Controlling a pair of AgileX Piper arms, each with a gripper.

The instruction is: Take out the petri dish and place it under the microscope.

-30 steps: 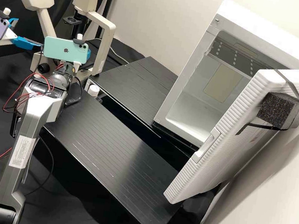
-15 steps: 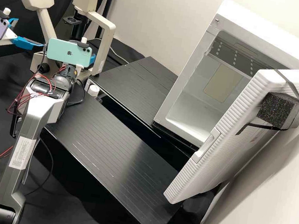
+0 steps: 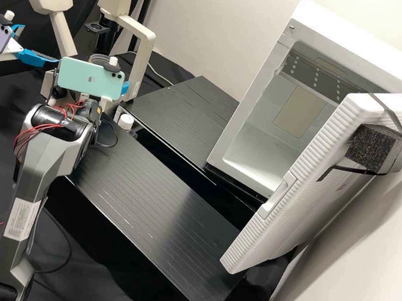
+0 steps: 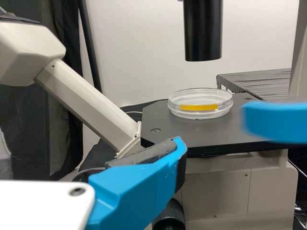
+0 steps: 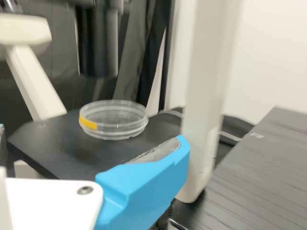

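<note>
1. Clear plastic petri dish (image 4: 199, 108), yellow strip on its side, sits flat on the dark stage (image 4: 158, 112) of the microscope (image 3: 142, 60).
2. Position: the dish lies beneath the black tube (image 4: 203, 31), with a gap between them. Alignment appears roughly correct; exact centring cannot be confirmed.
3. Left gripper (image 3: 40, 44): fingers spread, nothing between them, on the eyepiece side and apart from the dish.
4. Right gripper (image 5: 144, 179): fingers judged spread and holding nothing; the finger in its wrist view stands off from the dish, near the pale column (image 5: 206, 96).
5. White cabinet (image 3: 355, 42): door (image 3: 303, 177) open, beside the black worktop (image 3: 154, 189).
6. Done, as judged: the dish is out of the cabinet and placed under the microscope. Both parts of the task appear met.
7. Left, as judged: no handling beyond, at most, a slight centring nudge, then withdrawal of both grippers.
8. Risk, as judged: a finger swung low across the stage could push the light dish out of line.
</note>
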